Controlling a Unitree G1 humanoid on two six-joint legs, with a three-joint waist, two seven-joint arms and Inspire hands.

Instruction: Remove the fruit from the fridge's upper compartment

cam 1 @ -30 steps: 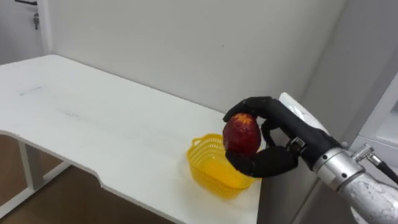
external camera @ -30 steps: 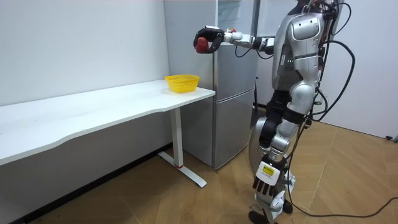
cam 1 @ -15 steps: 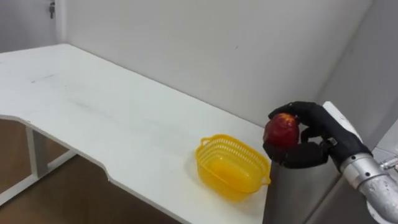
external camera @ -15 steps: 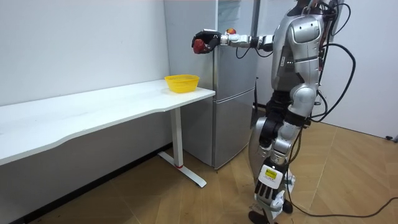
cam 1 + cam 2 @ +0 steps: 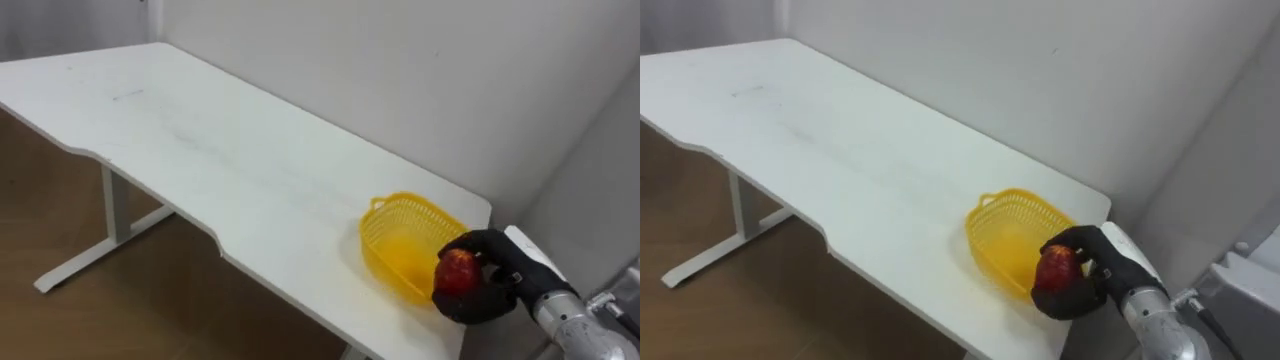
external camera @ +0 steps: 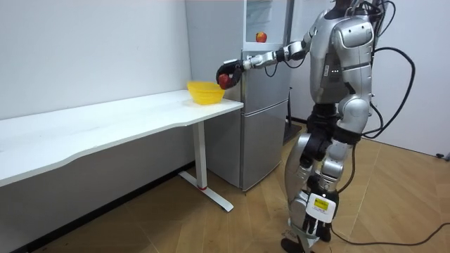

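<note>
My right hand [image 5: 492, 292] is shut on a red apple [image 5: 455, 272], fingers and thumb curled round it. It hovers at the right rim of the yellow mesh basket [image 5: 398, 208], which stands at the near right end of the white table [image 5: 200, 140]. In the room view the apple [image 6: 222, 79] hangs level with the basket [image 6: 202, 92], right beside it, and my arm reaches out from in front of the grey fridge [image 6: 264, 119]. The basket looks empty inside. Whether the apple touches the rim I cannot tell.
The long white table runs off to the left along a white wall [image 5: 400, 70]. The fridge stands right beside the table's end. A small red round thing [image 6: 261, 36] shows on the fridge's upper part. Wooden floor [image 6: 211, 225] lies open before the table.
My right hand has come down with the apple from higher up to the basket's rim. The eye view has swung, so table and basket sit differently in it.
</note>
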